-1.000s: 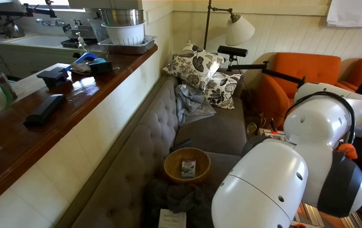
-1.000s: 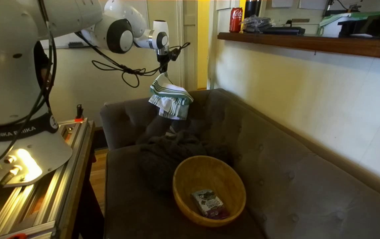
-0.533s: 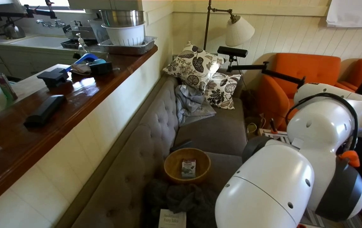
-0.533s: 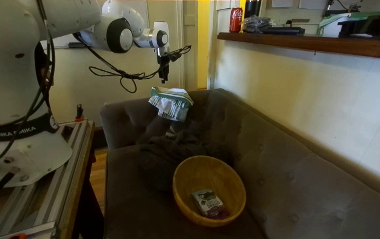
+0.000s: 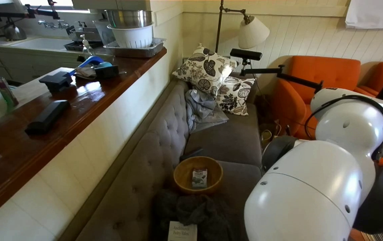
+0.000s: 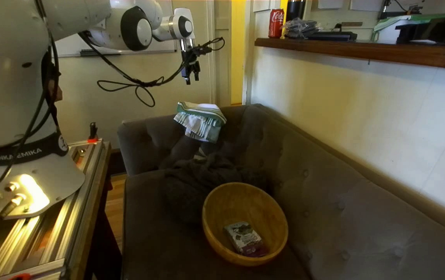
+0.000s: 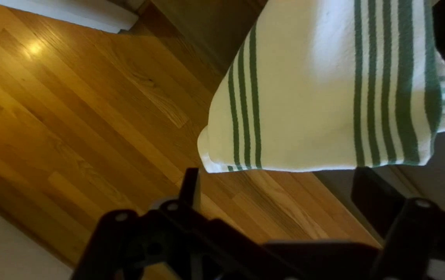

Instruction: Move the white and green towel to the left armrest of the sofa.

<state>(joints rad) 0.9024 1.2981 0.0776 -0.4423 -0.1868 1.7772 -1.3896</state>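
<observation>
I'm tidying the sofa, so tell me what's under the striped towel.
The towel lies draped over the sofa's armrest, which shows beside it in an exterior view. The part directly beneath is covered, so anything else there cannot be seen.

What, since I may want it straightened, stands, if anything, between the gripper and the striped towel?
Nothing visible: in an exterior view the open gripper hangs above the striped towel with a bare gap between; the wrist view agrees.

Gray sofa (image 6: pixel 362 217), towel (image 6: pixel 204 121) on armrest (image 6: pixel 144 142), bowl (image 6: pixel 263 208)
</observation>
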